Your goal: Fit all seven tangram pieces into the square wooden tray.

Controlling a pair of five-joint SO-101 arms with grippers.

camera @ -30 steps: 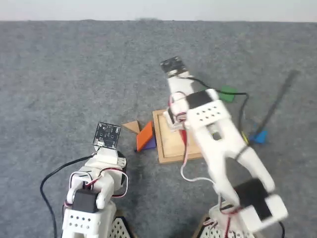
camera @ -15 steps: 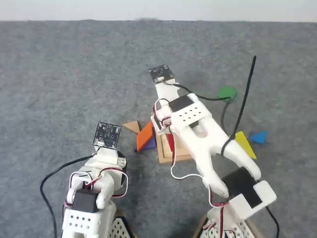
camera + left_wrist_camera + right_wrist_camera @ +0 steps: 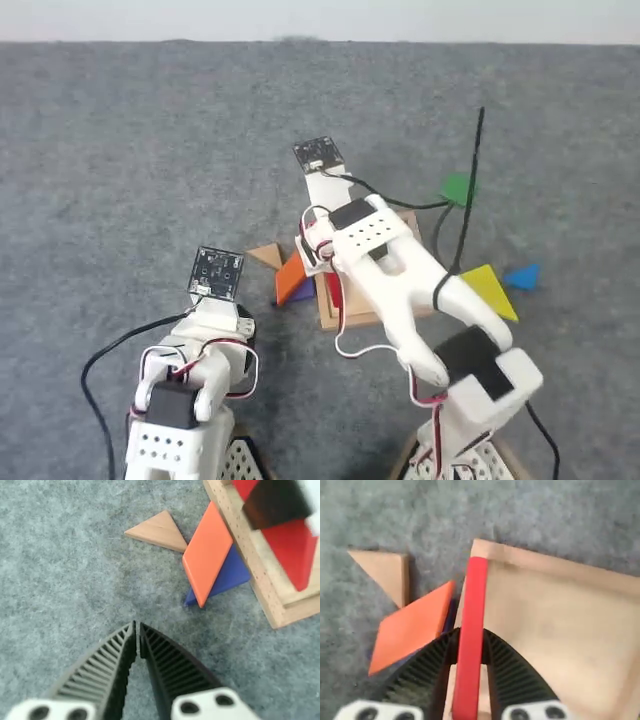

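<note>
Motion first — in the last second the right arm swung leftward over the tray (image 3: 545, 625), so placing looks near. Right pincer (image 3: 470, 641) is clamped on the red piece (image 3: 473, 600), held on edge along the tray's side by the orange piece (image 3: 410, 625) — long axis pointing straight away from the pincer.

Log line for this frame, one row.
right hand: shut on red piece, at tray edge | left hand: shut, empty, off tray | orange piece atop blue piece beside tray
</note>
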